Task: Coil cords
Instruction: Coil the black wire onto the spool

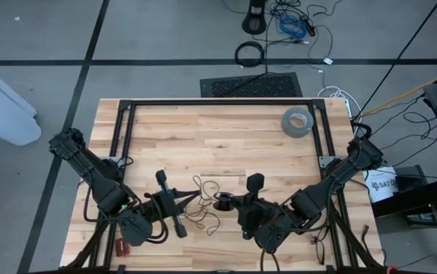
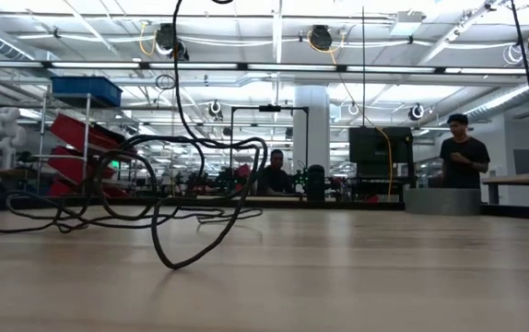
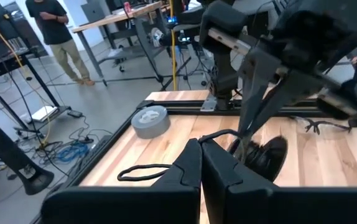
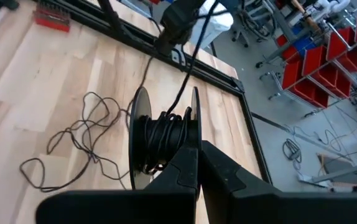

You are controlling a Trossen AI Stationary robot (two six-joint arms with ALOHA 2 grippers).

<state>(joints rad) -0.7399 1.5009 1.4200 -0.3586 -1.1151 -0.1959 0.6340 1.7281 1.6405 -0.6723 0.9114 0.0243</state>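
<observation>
Closest to the low camera, thin black wire (image 2: 168,198) loops up off the tabletop (image 2: 357,277) in a loose arch, with more of it trailing flat to the side.

From above, both tools sit near the front-middle of the tabletop, facing each other. Left tool (image 1: 182,204) has its fingers (image 3: 185,171) pressed together; a strand of the wire passes right at their tips, though I cannot tell if it is pinched. Right tool (image 1: 232,202) is also closed, its fingers (image 4: 188,168) tight against a black spool (image 4: 160,140) with wire wound round its core. Whether they actually clamp a strand, I cannot tell. The spool is held in the air at the right tool's fingertips, between the two tools, and a strand runs from it up toward the left arm.

Slack wire lies in tangled loops on the wood below the spool, toward the left arm. A grey tape roll (image 1: 298,121) rests well apart near the far right corner. A red box (image 1: 122,246) sits by the left arm's base. Beyond the tabletop, a person (image 2: 463,157) stands in the room.
</observation>
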